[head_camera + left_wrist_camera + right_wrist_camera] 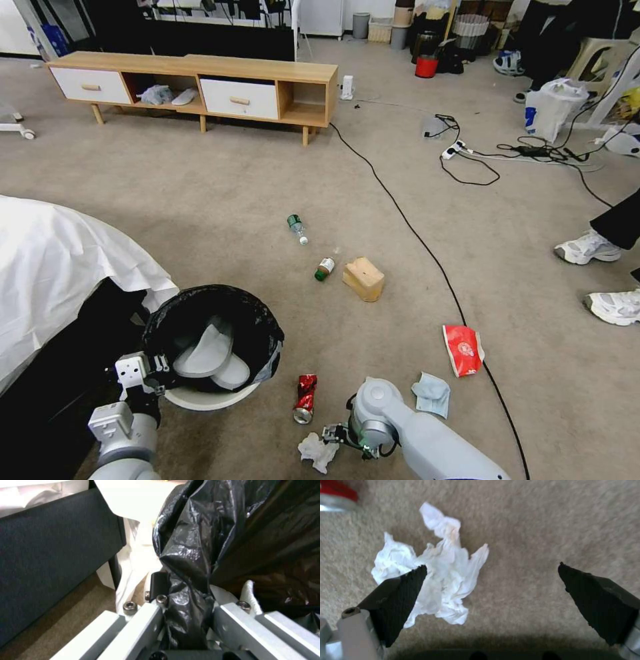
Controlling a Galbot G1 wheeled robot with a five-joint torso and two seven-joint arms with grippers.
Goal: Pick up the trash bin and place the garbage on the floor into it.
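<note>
Right hand (490,567), fingers apart, hovers over white tissue (433,567), one finger overlapping it

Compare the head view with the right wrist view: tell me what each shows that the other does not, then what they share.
Head view alone: the left gripper clamped on the black-lined trash bin, the red packet, the blue tissue, the tan box and two bottles.
Right wrist view alone: the right gripper wide open, one finger over the tissue's edge.
Both: the white tissue, the crushed can and the carpet.
</note>
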